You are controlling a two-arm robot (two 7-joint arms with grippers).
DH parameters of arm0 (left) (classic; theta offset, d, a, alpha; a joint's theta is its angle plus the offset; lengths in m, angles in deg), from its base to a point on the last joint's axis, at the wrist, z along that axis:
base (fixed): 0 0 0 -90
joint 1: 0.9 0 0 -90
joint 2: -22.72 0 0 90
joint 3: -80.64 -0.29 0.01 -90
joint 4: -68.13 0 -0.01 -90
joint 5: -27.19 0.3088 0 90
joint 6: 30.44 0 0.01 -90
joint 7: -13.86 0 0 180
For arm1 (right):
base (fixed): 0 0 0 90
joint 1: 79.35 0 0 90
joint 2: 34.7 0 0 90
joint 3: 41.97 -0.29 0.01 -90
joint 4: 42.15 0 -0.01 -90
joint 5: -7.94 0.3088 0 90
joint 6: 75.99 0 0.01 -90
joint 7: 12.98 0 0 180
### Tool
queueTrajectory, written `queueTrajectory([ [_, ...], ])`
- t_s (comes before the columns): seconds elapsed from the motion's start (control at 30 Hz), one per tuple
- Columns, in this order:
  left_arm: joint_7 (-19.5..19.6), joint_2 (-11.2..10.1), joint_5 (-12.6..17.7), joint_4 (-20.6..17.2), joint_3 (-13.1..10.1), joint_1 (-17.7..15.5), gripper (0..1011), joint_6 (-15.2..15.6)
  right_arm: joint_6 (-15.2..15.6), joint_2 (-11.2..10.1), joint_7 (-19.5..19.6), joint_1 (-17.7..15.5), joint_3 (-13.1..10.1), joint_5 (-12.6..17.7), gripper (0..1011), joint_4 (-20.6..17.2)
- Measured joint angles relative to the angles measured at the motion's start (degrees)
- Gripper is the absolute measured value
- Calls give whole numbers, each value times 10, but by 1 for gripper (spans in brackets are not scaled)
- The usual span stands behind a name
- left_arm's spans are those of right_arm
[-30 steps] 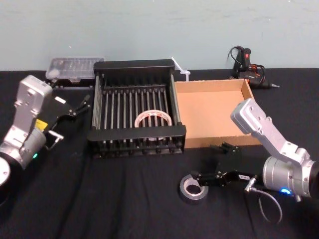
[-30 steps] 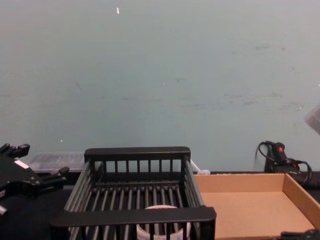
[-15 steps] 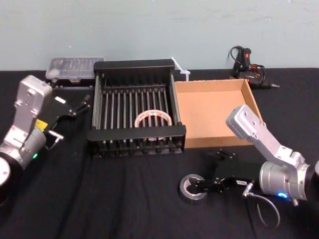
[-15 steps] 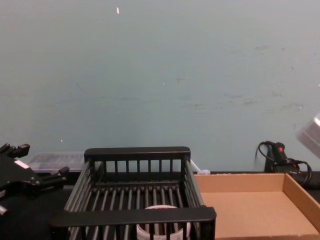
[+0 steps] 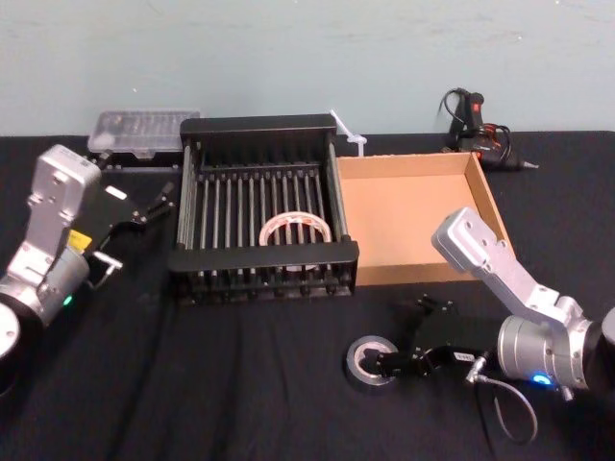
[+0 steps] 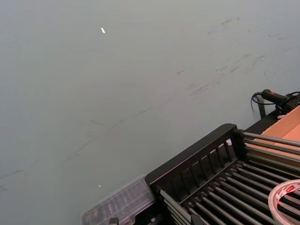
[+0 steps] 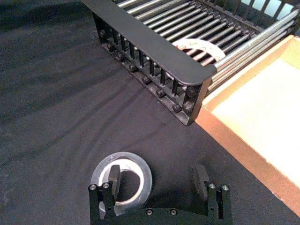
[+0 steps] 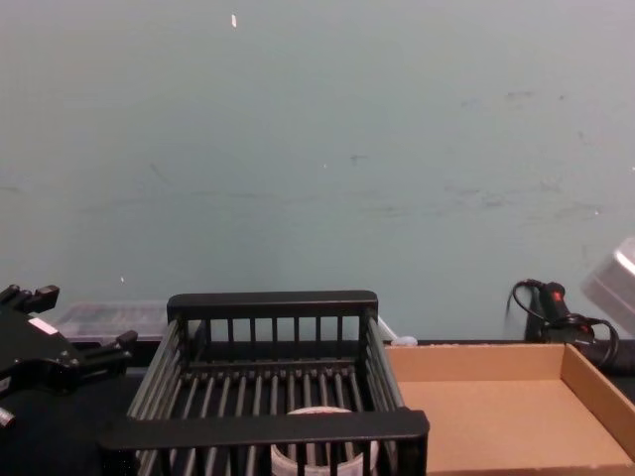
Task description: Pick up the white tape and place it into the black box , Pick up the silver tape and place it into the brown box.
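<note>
Silver tape (image 5: 355,368) lies flat on the surface (image 5: 231,394) before the brown box (image 5: 413,275); my right tool (image 7: 158,179) gapes wide, one finger (image 7: 114,174) above its hollow. My left tool (image 5: 151,205) hangs parted beside the black box (image 5: 259,257).

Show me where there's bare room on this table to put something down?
The brown box floor is bare. Open cloth lies in front of the black box, left of the silver tape. Crowded: the right pincer is coming down over that tape, the left pincer sits close beside the black box.
</note>
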Motion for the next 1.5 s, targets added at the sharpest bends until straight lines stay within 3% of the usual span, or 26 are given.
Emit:
queueTrajectory([
  [1.33,0,0,0,0,0,0,1001,0,6,11,0,10,6,-3,1000,24],
  [1.5,0,0,0,0,0,0,1001,0,6,11,0,10,6,-3,912,24],
])
